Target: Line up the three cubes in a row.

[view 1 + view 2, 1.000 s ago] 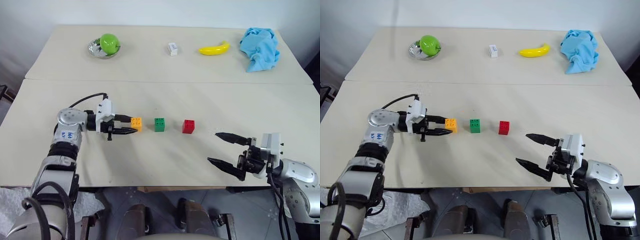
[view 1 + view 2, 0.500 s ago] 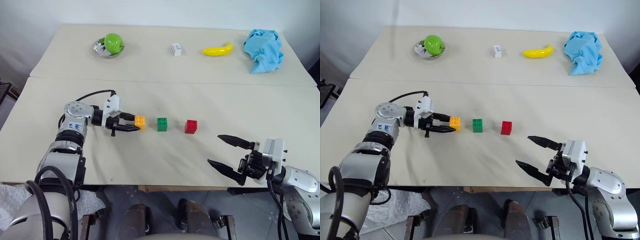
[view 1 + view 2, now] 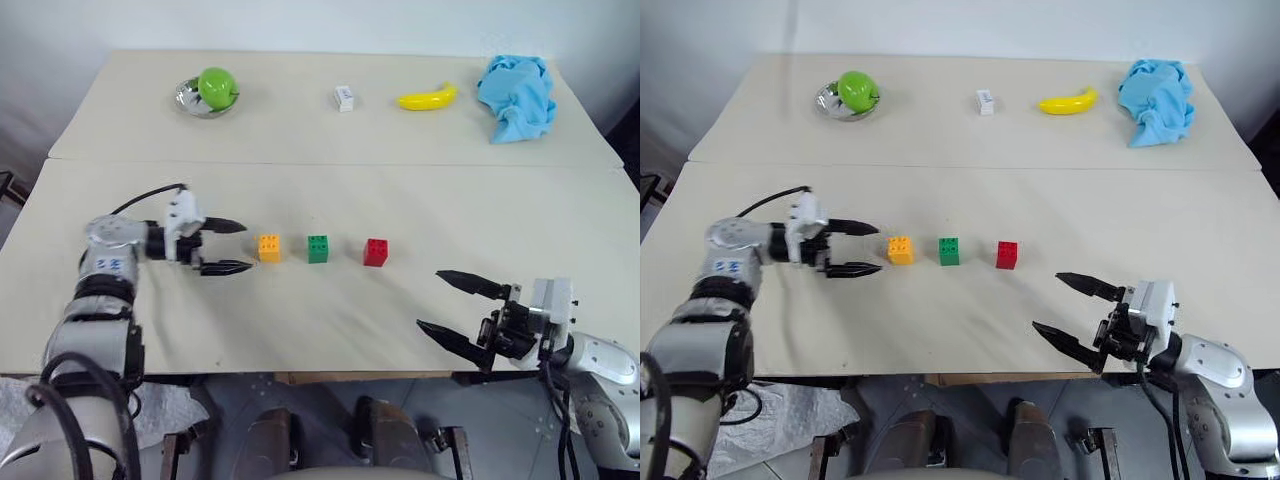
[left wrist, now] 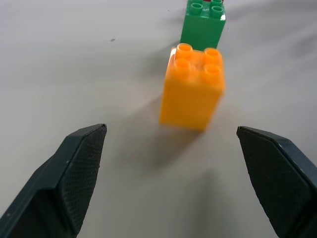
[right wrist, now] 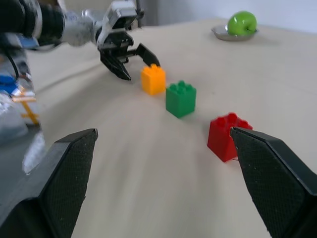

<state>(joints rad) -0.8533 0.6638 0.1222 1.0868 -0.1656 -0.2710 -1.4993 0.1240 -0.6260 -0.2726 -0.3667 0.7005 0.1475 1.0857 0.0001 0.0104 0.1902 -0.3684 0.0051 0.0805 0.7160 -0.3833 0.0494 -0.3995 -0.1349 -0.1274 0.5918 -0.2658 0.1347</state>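
Three studded cubes stand in a left-to-right row on the near table: orange-yellow [image 3: 269,247], green [image 3: 318,248] and red [image 3: 377,252]. My left gripper [image 3: 236,247] is open just left of the orange-yellow cube, apart from it, with nothing between its fingers. From the left wrist, the orange-yellow cube [image 4: 193,92] stands ahead of the spread fingers, with the green cube [image 4: 203,23] behind it. My right gripper [image 3: 447,305] is open near the table's front right edge, well away from the red cube [image 5: 227,136].
On the far table sit a green apple [image 3: 217,86] in a metal dish [image 3: 189,98], a small white box [image 3: 346,97], a banana [image 3: 429,98] and a blue cloth [image 3: 515,92]. A seam runs between the two tables.
My left gripper has let go of the orange-yellow cube, opened wide and drawn back to the left. The cube stays in the row. The right gripper has moved only slightly.
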